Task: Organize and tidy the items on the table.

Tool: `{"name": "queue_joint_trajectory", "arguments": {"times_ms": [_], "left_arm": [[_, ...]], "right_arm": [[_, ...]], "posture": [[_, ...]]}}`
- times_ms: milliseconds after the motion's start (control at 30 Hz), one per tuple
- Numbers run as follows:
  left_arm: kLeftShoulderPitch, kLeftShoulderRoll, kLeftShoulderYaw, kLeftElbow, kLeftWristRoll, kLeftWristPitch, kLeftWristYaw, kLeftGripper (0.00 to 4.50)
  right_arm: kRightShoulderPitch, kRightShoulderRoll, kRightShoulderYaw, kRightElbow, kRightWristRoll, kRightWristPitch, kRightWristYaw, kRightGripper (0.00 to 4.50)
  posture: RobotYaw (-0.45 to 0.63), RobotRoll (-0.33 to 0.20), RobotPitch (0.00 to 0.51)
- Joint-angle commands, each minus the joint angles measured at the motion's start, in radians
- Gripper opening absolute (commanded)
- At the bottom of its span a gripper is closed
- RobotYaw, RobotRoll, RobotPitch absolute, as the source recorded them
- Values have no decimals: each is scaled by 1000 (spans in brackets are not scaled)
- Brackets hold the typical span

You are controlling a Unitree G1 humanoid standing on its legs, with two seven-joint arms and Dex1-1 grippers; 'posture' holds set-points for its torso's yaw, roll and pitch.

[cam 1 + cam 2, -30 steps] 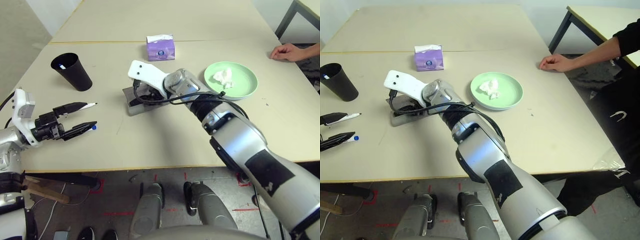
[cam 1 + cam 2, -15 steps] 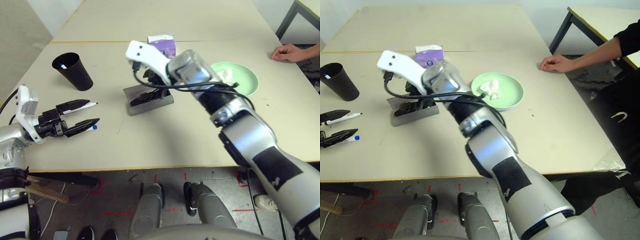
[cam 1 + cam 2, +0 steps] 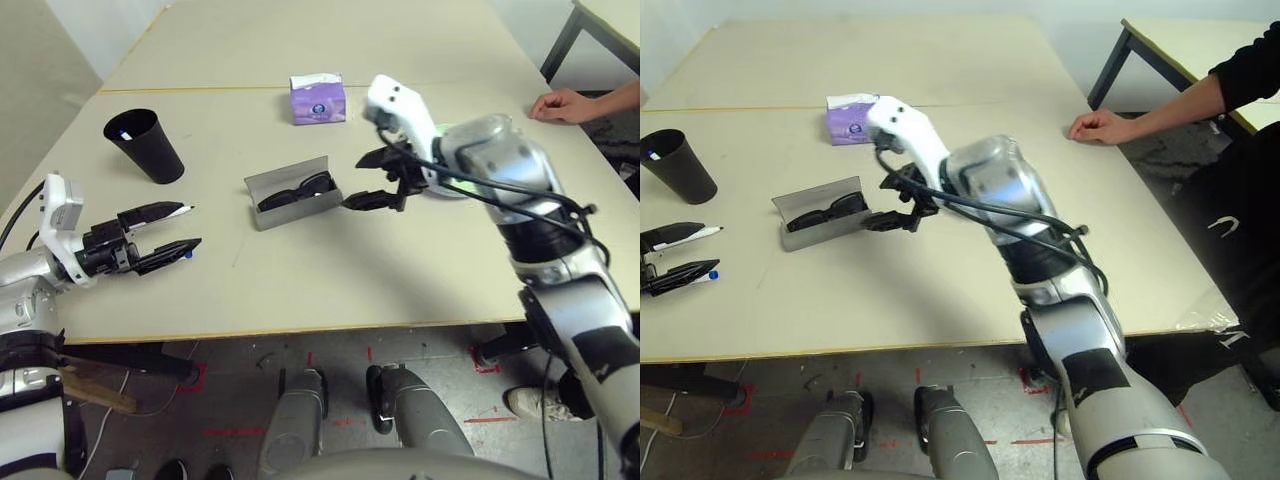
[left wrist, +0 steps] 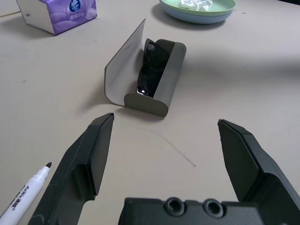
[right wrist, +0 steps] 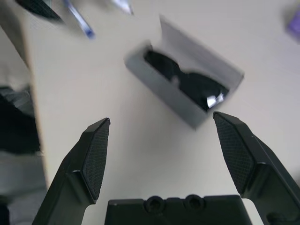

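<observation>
Grey floor (image 3: pixel 330 360) w/ red tape marks; 2nd table (image 3: pixel 1170 35) far right.

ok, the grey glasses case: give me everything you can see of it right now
The grey oblong glasses case lies open on the pale beige table, its flat lid flap standing up along the far long side. It looks like matte stiff material, lighter inside the flap. The black sunglasses lie folded inside the trough, lenses glossy. Nothing else touches it: the right hand hovers open just beside its end, clear of it. A purple tissue box stands behind it, apart.
</observation>
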Motion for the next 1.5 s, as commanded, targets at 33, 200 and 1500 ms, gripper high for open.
{"name": "queue_joint_trajectory", "arguments": {"times_ms": [33, 200, 1500], "left_arm": [[-14, 16, -6, 28, 20, -14, -15, 4500], [-36, 15, -12, 44, 30, -17, -23, 4500], [-58, -21, -16, -20, 52, 12, 151, 4500]], "right_arm": [[76, -48, -97, -79, 94, -21, -17, 4483], [235, -71, -219, -166, 210, -128, -51, 4483], [680, -170, -228, 77, 329, -805, 76, 4483]], "posture": [[12, 0, 165], [9, 0, 161], [0, 0, 161]]}}
